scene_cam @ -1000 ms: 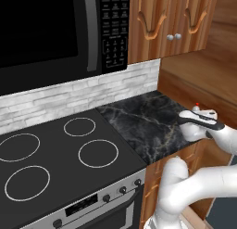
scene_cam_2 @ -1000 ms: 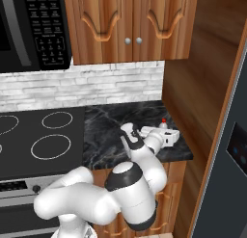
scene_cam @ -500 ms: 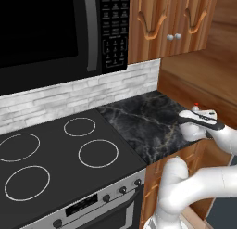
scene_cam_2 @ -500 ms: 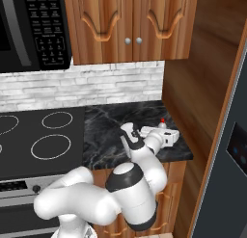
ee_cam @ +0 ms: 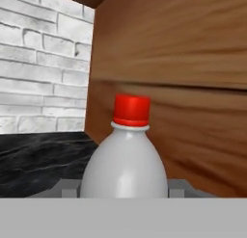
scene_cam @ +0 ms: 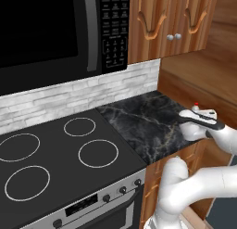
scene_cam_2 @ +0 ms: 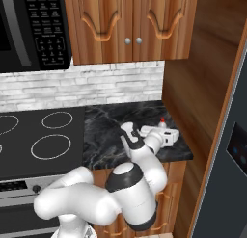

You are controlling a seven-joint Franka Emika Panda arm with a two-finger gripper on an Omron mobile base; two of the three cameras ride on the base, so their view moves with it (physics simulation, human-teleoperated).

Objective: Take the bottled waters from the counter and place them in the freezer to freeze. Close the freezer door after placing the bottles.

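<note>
The red-capped bottle [ee_cam: 125, 155] stands whitish and upright on the black marble counter [scene_cam: 139, 121], at its right end against the wooden side wall. Its red cap [scene_cam: 196, 104] pokes up above my hand, and the cap [scene_cam_2: 162, 120] also shows in the right base view. My gripper [ee_cam: 124, 190] reaches level over the counter and is shut on the bottle's body, a finger [ee_cam: 67, 189] touching each side. The same gripper [scene_cam: 200, 114] [scene_cam_2: 168, 132] sits near the counter's front right corner. The green-capped bottle is out of view. The freezer [scene_cam_2: 226, 184] rises dark blue-grey at the far right.
A black glass stovetop [scene_cam: 55, 154] with white rings lies left of the counter, a microwave [scene_cam: 51, 33] above it. Wooden cabinets [scene_cam_2: 130, 25] hang overhead. A tall wooden panel [scene_cam_2: 202, 87] separates the counter from the freezer. A white brick backsplash [ee_cam: 43, 63] runs behind.
</note>
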